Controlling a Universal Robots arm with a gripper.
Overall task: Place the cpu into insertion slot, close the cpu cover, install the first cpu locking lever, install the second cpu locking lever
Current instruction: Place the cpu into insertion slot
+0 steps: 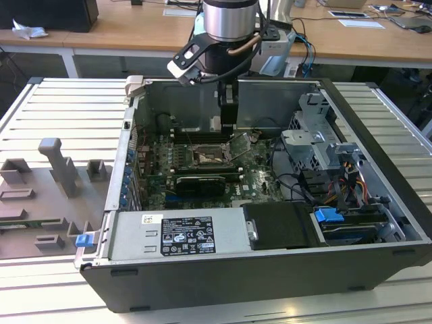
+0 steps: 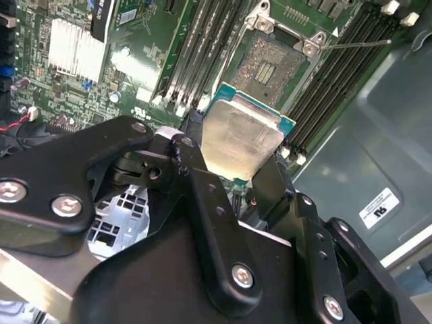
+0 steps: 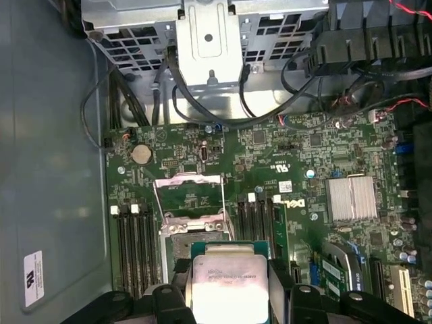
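cpu (image 2: 239,138) is the one chip in play. it is pinched by two opposite edges between the fingers (image 2: 270,181) of the tool (image 3: 228,291), which are drawn in only to the chip's width and carry nothing else. its dull metal top faces the cameras in both wrist views. it appears to hang clear above the green board (image 3: 270,148), so the step in hand looks like the first: getting the chip into the insertion slot (image 2: 268,64). that single slot lies just below and a little ahead of the tool, bare and uncovered. seating the chip would call, i judge, for squaring its edges to the slot's rim and keeping it level on the way down. just past the slot from the tool, the one cpu cover (image 3: 189,179) stands flipped back. one thin lever wire (image 2: 354,43) juts out beside it, unlatched; a second lever i cannot make out. two banks of memory slots (image 3: 138,243) flank the tool. farther off sit one finned heatsink (image 3: 351,199), one coin cell (image 3: 140,154), and the computer case (image 1: 378,155) on the slatted worktop (image 1: 61,108).
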